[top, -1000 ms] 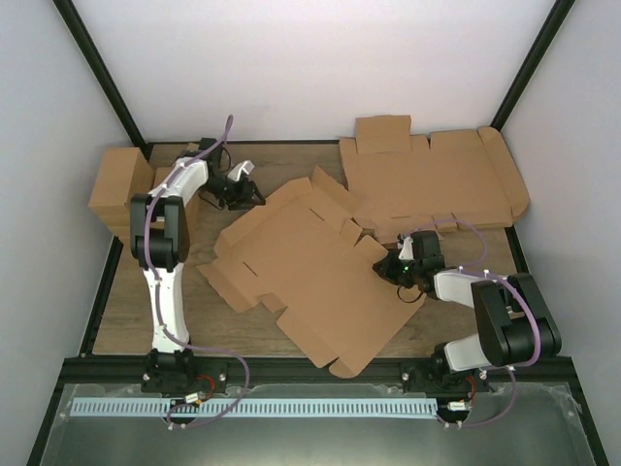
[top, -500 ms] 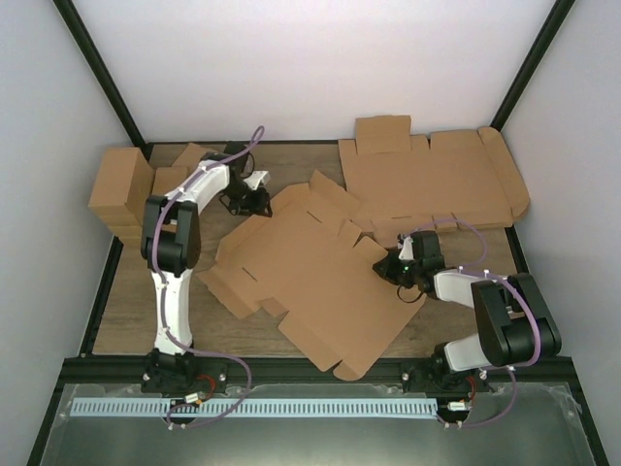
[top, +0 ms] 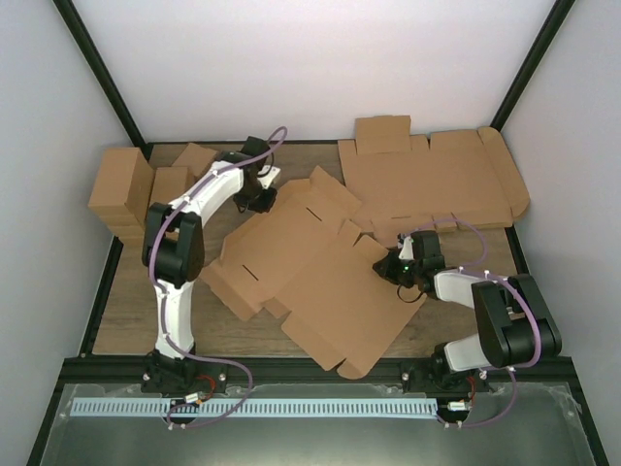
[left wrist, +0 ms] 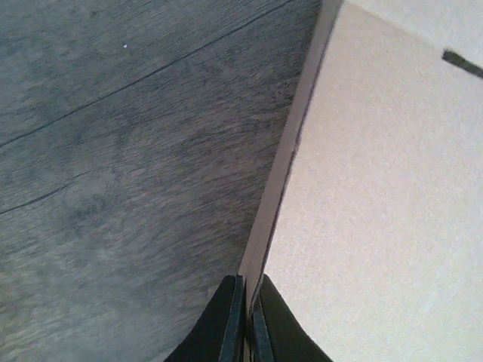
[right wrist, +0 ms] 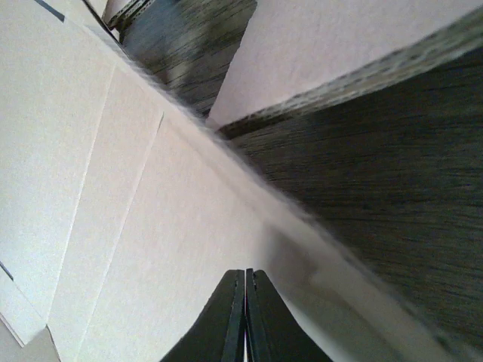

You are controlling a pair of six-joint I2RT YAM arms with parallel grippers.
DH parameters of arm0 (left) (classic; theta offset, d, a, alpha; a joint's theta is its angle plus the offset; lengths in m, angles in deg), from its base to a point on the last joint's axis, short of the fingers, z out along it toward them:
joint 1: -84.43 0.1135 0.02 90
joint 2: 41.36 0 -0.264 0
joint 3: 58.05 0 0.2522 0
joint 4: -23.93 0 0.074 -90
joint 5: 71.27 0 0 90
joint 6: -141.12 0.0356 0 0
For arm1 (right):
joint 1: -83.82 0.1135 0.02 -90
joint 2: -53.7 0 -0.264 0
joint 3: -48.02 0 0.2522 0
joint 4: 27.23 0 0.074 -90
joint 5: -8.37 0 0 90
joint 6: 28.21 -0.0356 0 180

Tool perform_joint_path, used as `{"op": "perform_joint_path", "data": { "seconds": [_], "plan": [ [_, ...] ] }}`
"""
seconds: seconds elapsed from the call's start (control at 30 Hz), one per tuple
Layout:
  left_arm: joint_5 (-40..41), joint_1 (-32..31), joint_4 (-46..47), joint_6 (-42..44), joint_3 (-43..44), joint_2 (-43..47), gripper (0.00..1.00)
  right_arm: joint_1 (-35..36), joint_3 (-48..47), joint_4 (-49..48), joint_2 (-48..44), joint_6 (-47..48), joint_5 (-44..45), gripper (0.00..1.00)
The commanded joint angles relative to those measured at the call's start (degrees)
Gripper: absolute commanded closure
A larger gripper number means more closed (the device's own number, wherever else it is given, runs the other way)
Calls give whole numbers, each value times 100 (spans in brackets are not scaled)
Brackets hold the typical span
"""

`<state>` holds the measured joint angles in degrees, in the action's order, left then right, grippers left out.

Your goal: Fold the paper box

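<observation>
Top external view: the left arm has moved only a little over the past second, and the left tool (top: 256, 194) now sits at the far left edge of the paper box (top: 310, 272). The box is a flat die-cut sheet lying on a diagonal across the middle of the surface. The left wrist view shows the tool's fingers (left wrist: 230, 320) drawn tight on the thin edge of a cardboard panel, with bare wood to one side. The sheet has turned slightly during the reach. The right arm has not moved: the right tool (top: 390, 266) stays at the sheet's right-hand corner, its fingers (right wrist: 234, 317) pressed together and resting on top of the sheet. With the left side now held, the task appears to be at an early stage, though it is unclear whether a first flap is being raised yet. A wider cardboard sheet (top: 437, 180) lies at the far right corner, and small brown cartons (top: 121, 189) stand at the far left corner
</observation>
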<state>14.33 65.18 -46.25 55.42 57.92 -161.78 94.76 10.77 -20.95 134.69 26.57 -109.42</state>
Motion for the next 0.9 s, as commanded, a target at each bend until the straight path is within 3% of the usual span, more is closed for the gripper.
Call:
{"op": "perform_joint_path", "data": {
  "seconds": [0.0, 0.33, 0.63, 0.87],
  "plan": [
    [809, -313, 130, 18, -149, 450, 96, -10, -92, 35, -107, -50, 67, 97],
    [2857, -1219, 357, 394, -693, 1308, 96, -11, -122, 15, -266, 137, -141, 97],
    [3998, -1872, 1285, 1132, -1934, 2444, 96, -4, -187, 253, -870, 388, -96, 97],
    [4335, -2176, 2038, 2090, -2987, 3361, 96, -12, -284, 351, -1069, 453, -98, 97]
  ]
}}
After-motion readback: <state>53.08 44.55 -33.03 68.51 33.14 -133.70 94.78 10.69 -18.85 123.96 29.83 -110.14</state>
